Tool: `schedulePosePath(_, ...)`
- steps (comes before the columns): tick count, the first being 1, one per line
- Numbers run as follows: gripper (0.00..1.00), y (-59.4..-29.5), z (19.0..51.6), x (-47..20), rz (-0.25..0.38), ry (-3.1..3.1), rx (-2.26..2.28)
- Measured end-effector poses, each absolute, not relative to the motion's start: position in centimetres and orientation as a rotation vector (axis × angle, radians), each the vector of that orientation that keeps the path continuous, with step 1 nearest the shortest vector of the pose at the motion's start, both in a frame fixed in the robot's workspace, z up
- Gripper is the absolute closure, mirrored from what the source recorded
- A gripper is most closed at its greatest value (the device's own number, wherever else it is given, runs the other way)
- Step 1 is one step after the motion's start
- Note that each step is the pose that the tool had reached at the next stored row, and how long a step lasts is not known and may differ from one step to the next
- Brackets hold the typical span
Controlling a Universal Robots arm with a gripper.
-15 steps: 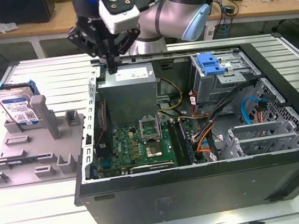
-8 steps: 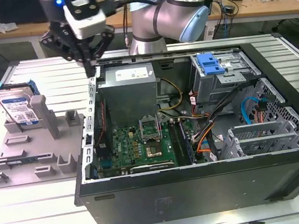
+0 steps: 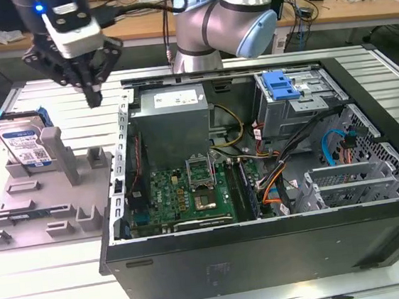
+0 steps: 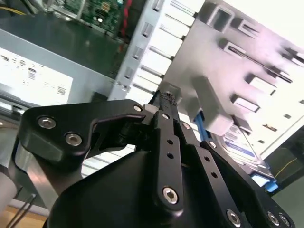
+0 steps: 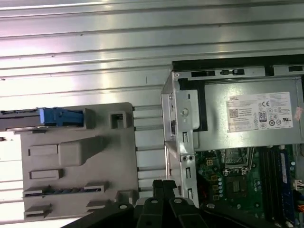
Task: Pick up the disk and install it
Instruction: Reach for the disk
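The disk [image 3: 22, 142], a silver drive with a white-and-blue label in a blue bracket, leans upright in the grey holder [image 3: 55, 200] at the exterior view's left. My gripper [image 3: 94, 96] hangs in the air between the holder and the open computer case [image 3: 268, 256], to the right of the disk and apart from it. Its black fingers are shut with nothing between them. In the second wrist view the fingertips [image 4: 166, 99] meet above the holder, with the disk [image 4: 242, 145] beyond them. In the first wrist view the disk [image 5: 59, 116] is edge-on, away from the gripper [image 5: 164, 184].
Inside the case are a grey power supply [image 3: 170, 108], a green motherboard [image 3: 183, 194] and a metal drive cage with a blue latch [image 3: 282, 84]. Cables [image 3: 274, 177] run across the middle. The arm's base [image 3: 221, 18] stands behind the case on the ribbed metal table [image 3: 50, 294].
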State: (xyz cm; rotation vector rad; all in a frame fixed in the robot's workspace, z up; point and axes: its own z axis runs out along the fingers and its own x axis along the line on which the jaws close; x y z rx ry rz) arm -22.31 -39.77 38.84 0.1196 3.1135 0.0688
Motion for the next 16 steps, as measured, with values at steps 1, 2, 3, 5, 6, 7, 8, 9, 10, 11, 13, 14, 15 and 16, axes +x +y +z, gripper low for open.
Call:
schedulePosePath(1,0.89,-39.7,38.8,-22.7,0.069,3.114,0.119)
schedulePosePath(2,0.89,-39.7,38.8,-23.3,0.069,3.113,0.120)
schedulePosePath(3,0.89,-39.7,38.8,-23.7,0.069,3.114,0.120)
schedulePosePath(5,0.89,-39.6,38.8,-24.7,0.069,3.113,0.119)
schedulePosePath(6,0.89,-39.6,38.8,-25.3,0.069,3.113,0.120)
schedulePosePath(7,0.89,-39.6,38.8,-25.7,0.069,3.113,0.120)
schedulePosePath(8,0.89,-39.6,38.8,-26.3,0.069,3.113,0.120)
schedulePosePath(9,0.89,-39.6,38.7,-26.7,0.069,3.114,0.119)
schedulePosePath(10,0.89,-39.6,38.7,-27.1,0.069,3.113,0.119)
schedulePosePath(11,0.89,-39.5,38.7,-27.6,0.069,3.114,0.120)
schedulePosePath(13,0.89,-39.3,38.7,-28.4,0.069,3.114,0.119)
schedulePosePath(14,0.89,-39.0,38.7,-28.9,0.069,3.113,0.120)
schedulePosePath(15,0.89,-38.8,38.7,-29.2,0.069,3.113,0.120)
schedulePosePath(16,0.89,-38.4,38.6,-29.8,0.069,3.114,0.119)
